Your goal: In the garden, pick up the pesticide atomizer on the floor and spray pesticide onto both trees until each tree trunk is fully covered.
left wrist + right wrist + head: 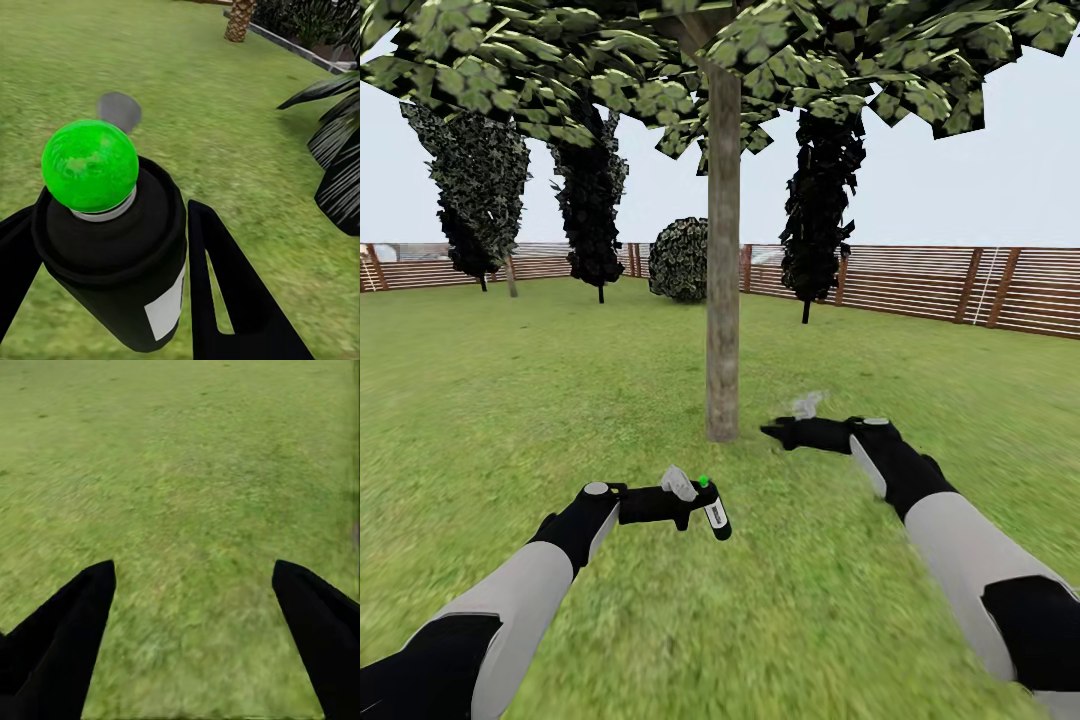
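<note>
So we're on the green grass lawn (480, 400) inside the brown slatted wooden fence (920, 280), and the big thing dead ahead is the tall tree with the broad leafy canopy (610, 60). Its straight grey-brown bark trunk (722, 260) stands upright just past both arms, a bit closer to the right arm than the left. No white specks on the bark that I can make out.

The left gripper (695, 503) is clamped around the little pesticide atomizer with the dark body and bright green dot on top (710, 505). In the left wrist view the black can (112, 255) sits snug between the fingers (232, 300), green ball facing the camera. In the head view its long axis is tilted, top leaning up toward the trunk and base angled down to the right. Can't tell which way the nozzle itself faces.

The right gripper (785, 430) hangs with its jaws spread wide and nothing between them, just grass under it.

My guess: the can needs aiming forward and slightly right at the trunk.
</note>
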Controlling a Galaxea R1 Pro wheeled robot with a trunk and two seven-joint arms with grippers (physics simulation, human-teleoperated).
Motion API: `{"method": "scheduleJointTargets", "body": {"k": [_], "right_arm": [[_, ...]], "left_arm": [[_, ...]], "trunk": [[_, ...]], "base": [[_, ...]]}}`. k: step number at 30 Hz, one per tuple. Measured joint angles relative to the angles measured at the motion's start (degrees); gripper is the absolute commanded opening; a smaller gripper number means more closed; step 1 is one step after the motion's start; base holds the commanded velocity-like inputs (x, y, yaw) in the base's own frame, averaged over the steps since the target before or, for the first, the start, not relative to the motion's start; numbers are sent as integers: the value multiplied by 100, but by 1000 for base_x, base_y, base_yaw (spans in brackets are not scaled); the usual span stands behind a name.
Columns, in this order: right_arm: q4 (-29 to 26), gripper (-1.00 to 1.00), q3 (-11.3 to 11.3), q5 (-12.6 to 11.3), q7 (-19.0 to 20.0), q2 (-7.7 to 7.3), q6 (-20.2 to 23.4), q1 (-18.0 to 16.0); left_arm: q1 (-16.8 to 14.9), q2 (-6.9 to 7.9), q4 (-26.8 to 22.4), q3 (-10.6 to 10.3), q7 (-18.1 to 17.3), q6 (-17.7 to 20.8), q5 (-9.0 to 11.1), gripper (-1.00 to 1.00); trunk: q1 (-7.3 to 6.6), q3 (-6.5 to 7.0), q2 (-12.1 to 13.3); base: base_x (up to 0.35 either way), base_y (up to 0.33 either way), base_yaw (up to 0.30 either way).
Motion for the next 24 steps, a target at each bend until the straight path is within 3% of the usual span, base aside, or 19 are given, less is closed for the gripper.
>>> {"method": "scheduleJointTargets", "body": {"k": [2, 4, 6, 8, 9, 10, 13, 14, 15, 16, 17, 18, 19, 21, 22, 24], "right_arm": [[5, 100, -13, -1, -58, -214, 22, -38], [10, 100, -16, -1, -114, -282, 23, -45], [28, 100, -57, 3, -415, -409, 13, -52], [125, 100, -149, 5, -876, -512, 2, -50], [273, 100, -259, 10, -1278, -577, -24, -49], [572, 100, -508, 19, -2000, -678, -123, -48], [987, 100, -837, 3, -2884, -796, -335, -26], [1284, 100, -1010, 9, -3421, -856, -498, -5], [1468, 100, -1076, 2, -3678, -892, -602, 13], [1812, 100, -1169, 2, -4077, -963, -857, 78], [2022, 100, -1201, -3, -4235, -999, -1030, 123], [2703, 100, -1280, 1, -4599, -1084, -1946, 263], [3025, 100, -1296, -12, -4667, -1102, -2246, 565], [3539, 100, -1324, -25, -4807, -1120, -3063, 837], [3614, 100, -1323, -27, -4827, -1120, -3188, 959], [3779, 100, -1336, -38, -4873, -1101, -3464, 1266]], "left_arm": [[0, 0, 1, 4, 0, -4, 0, -100], [0, 0, 0, 8, 0, -5, 0, -100], [0, 0, -1, 27, 51, -6, 0, -100], [0, 5, 0, 67, 354, -10, 5, -100], [-1, 10, 0, 105, 741, -13, 13, -100], [-1, 11, 2, 168, 1544, -24, 34, -100], [0, 2, 32, 192, 2626, -86, 41, -100], [-1, -2, 46, 210, 3242, -113, 48, -100], [0, -6, 55, 210, 3553, -126, 48, -100], [-1, -11, 64, 222, 4070, -138, 49, -100], [0, -14, 81, 221, 4316, -147, 46, -100], [4, -20, 371, 232, 4998, -184, 30, -100], [1, -22, 502, 228, 5132, -235, 46, -100], [1, -20, 986, 238, 5386, -751, 112, -100], [1, -22, 1092, 241, 5423, -906, 164, -100], [1, -22, 1378, 245, 5505, -1291, 487, -100]], "trunk": [[0, 0, 0], [0, 0, 0], [0, 0, 0], [0, 0, 0], [0, 0, 1], [0, 0, 1], [0, 0, 1], [0, -1, 0], [0, -1, 1], [0, -2, -1], [0, -1, 1], [-1, 0, -3], [1, -3, 4], [-1, -2, -1], [0, -2, 1], [0, -2, 1]], "base": [[0, 0, 0], [0, 0, 0], [0, 0, 0], [0, 0, 0], [0, 0, 0], [0, 0, 0], [0, 0, 0], [0, 0, 0], [0, 0, 0], [0, 0, 0], [0, 0, 0], [0, 0, 0], [0, 0, 0], [0, 0, 0], [0, 0, 0], [0, 0, 0]]}}
